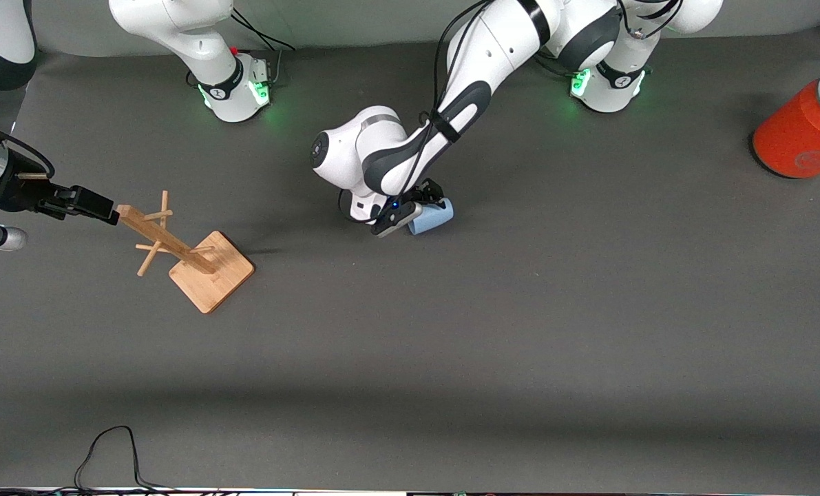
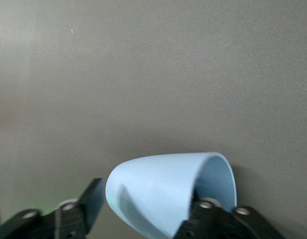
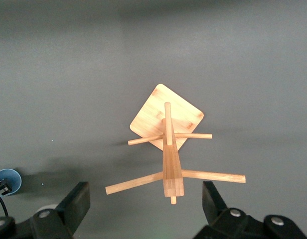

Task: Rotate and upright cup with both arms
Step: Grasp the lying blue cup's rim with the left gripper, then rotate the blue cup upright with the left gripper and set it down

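Between left gripper fingers: pale-blue cup on its side on table, jaws straddling it, not yet tight. Right gripper above wooden mug tree, jaws apart.

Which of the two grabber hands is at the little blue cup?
The left gripper: its fingers straddle the pale-blue cup lying on its side. The right gripper hangs open over the wooden rack.
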`<state>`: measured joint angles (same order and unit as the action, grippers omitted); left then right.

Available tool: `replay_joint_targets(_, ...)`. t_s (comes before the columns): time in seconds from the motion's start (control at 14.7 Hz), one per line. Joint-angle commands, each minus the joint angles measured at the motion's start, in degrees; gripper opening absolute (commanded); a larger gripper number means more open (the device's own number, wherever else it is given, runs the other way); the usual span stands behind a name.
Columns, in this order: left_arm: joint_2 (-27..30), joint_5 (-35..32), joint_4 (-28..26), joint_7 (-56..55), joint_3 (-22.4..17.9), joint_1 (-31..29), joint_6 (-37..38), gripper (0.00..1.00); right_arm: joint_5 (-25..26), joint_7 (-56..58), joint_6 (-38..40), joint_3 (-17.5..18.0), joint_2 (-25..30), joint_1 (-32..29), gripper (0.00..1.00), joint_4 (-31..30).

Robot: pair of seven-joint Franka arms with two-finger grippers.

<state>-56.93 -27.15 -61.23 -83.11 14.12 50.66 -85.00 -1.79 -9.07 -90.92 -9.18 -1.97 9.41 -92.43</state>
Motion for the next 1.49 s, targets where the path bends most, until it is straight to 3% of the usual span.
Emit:
replay_joint_targets(0.0,1.1,1.0,0.1,-2.3,-0.4,0.6,1.3,0.18,-1.0,1.0,1.3,-0.4,-0.8,0.2,1.0,1.6)
replay_joint_targets(0.27,1.3,1.7,0.2,-2.4,-0.3,0.5,1.6,0.0,-1.0,1.1,1.3,-0.4,-0.8,0.2,1.0,1.6)
replay_joint_targets(0.61,2.7,2.7,0.5,-2.1,-0.2,0.1,2.4,0.0,-1.0,1.1,1.3,-0.4,-0.8,0.2,1.0,1.6)
replay_joint_targets(0.75,5.1,4.3,0.5,-1.0,0.0,-2.7,3.2,0.0,-1.0,1.0,1.3,-0.4,-0.7,0.3,1.0,1.6)
replay_joint_targets(1.02,16.7,13.6,-1.9,7.7,-0.1,-9.8,3.3,0.0,-1.0,1.0,1.4,-0.4,-0.7,0.3,1.0,1.6)
replay_joint_targets(1.22,28.7,18.3,-11.8,12.9,-0.1,-15.0,-0.3,0.0,-1.0,1.0,1.3,-0.4,-0.7,0.3,1.0,1.6)
replay_joint_targets(1.43,41.6,24.8,-25.3,21.2,-0.2,-22.3,-7.8,0.0,-1.0,1.0,1.4,-0.4,-0.8,0.3,1.0,1.6)
